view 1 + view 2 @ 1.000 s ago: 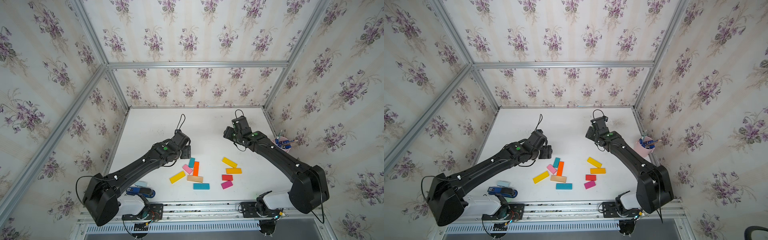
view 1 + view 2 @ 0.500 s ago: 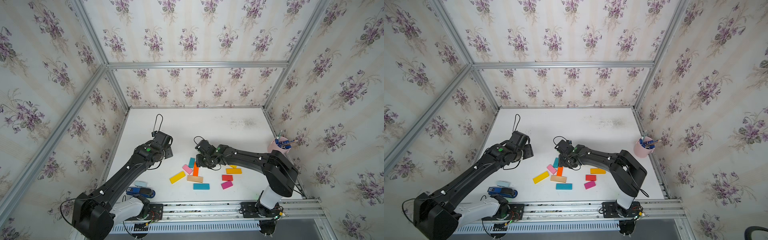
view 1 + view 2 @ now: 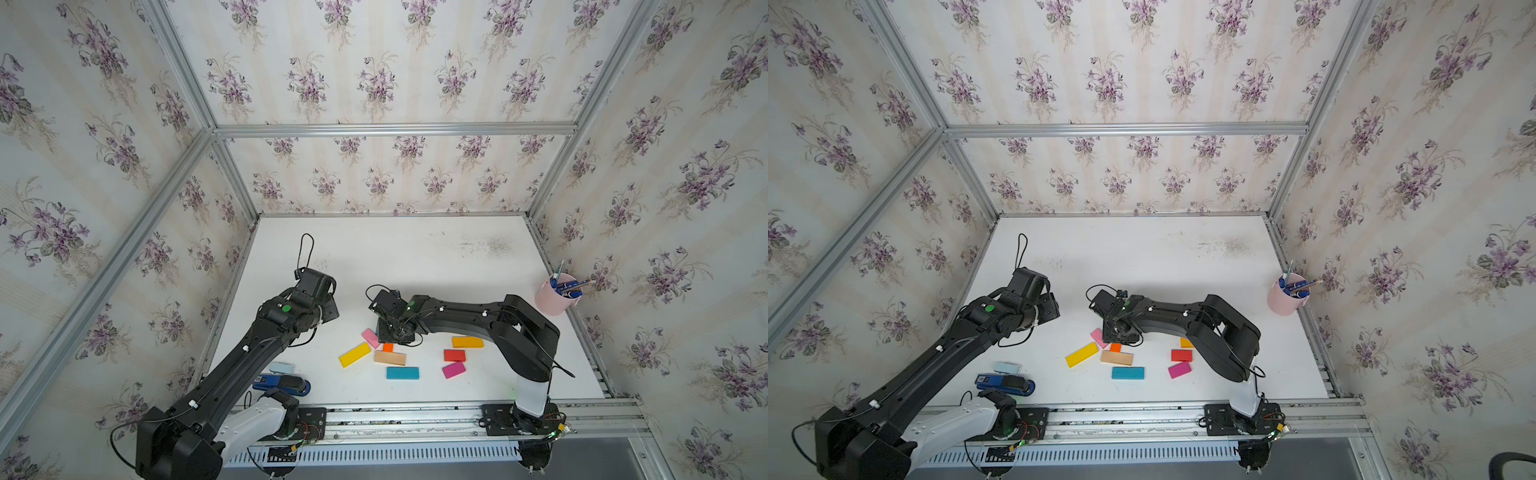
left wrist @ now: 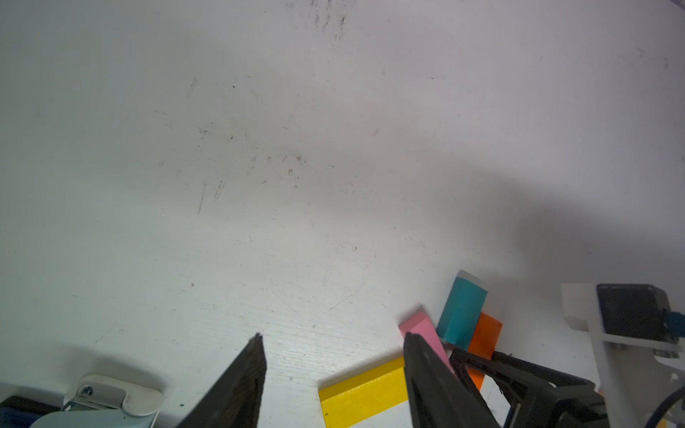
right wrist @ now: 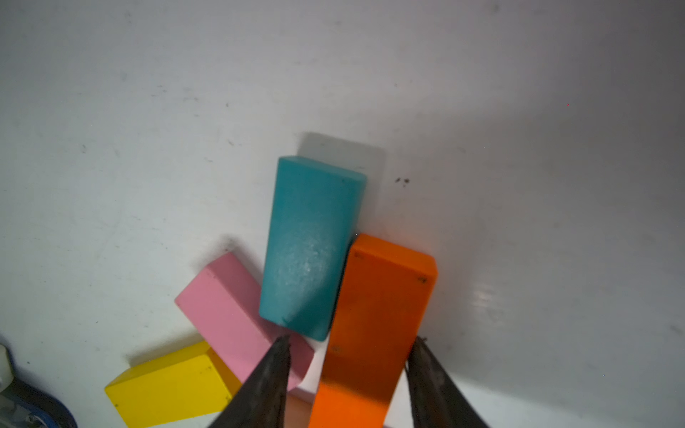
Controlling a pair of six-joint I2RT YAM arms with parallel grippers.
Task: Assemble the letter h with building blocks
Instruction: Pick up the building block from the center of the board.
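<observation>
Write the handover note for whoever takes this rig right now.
Left gripper: open, holding nothing.
Right gripper: open, jaws astride the orange block, not yet clamped.
Pink block and short teal block sit bunched beside it; yellow block, wooden block, long teal block, red block, magenta block lie scattered nearby.
Done: nothing assembled yet.
Left: everything.

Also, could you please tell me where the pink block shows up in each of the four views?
In a top view: pink block, low centre, just up-right of the yellow block.
In a top view: pink block, same neighbours, slightly further left.
Left wrist: pink block between yellow block and short teal block.
Right wrist: pink block between the same two.
Shared landmark: the yellow block.
</observation>
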